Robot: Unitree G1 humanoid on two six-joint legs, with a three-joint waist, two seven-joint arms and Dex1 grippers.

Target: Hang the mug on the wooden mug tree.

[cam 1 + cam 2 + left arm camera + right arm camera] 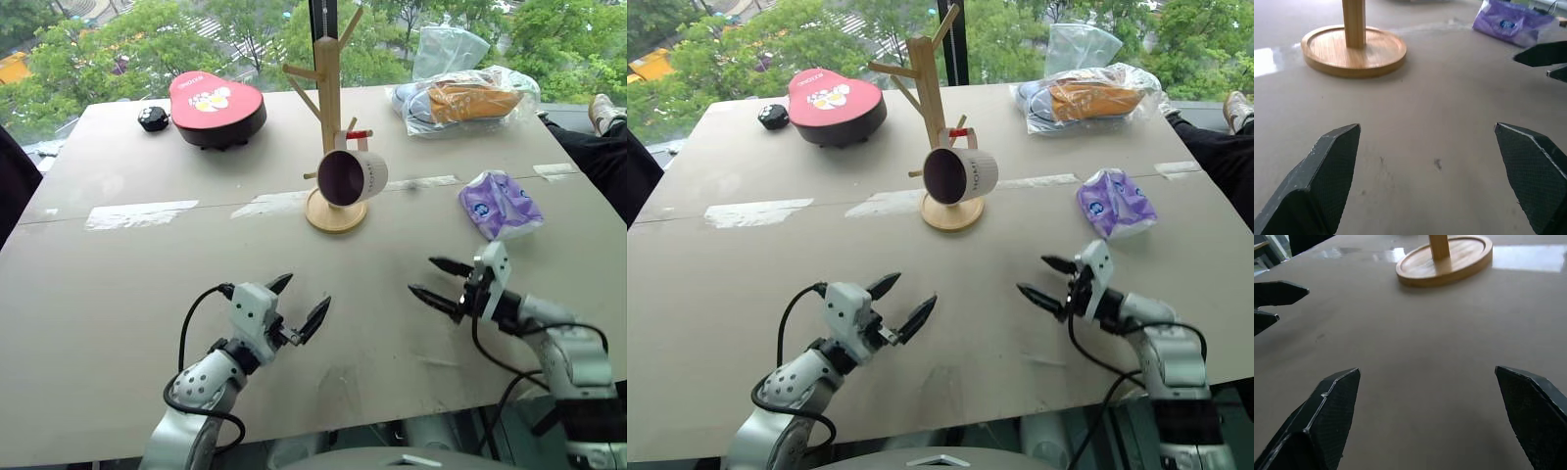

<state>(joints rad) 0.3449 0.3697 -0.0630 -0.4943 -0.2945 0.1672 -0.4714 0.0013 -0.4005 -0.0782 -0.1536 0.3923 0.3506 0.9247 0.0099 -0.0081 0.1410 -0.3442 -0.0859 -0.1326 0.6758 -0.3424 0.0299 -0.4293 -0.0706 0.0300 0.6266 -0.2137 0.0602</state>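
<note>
The white mug (353,176) with a dark maroon inside hangs by its handle from a red-tipped peg of the wooden mug tree (328,98), its mouth facing me. The tree's round base (335,213) rests mid-table and also shows in the wrist views (1354,51) (1447,257). Low over the near table, my left gripper (299,305) is open and holds nothing. To its right, my right gripper (439,281) is open too, fingers pointing left, well clear of the mug.
A red-lidded dark box (217,108) and a small black object (153,118) lie at the far left. Clear bags with an orange item (460,98) sit far right. A purple packet (500,204) lies right of the tree. Tape strips (140,213) cross the table.
</note>
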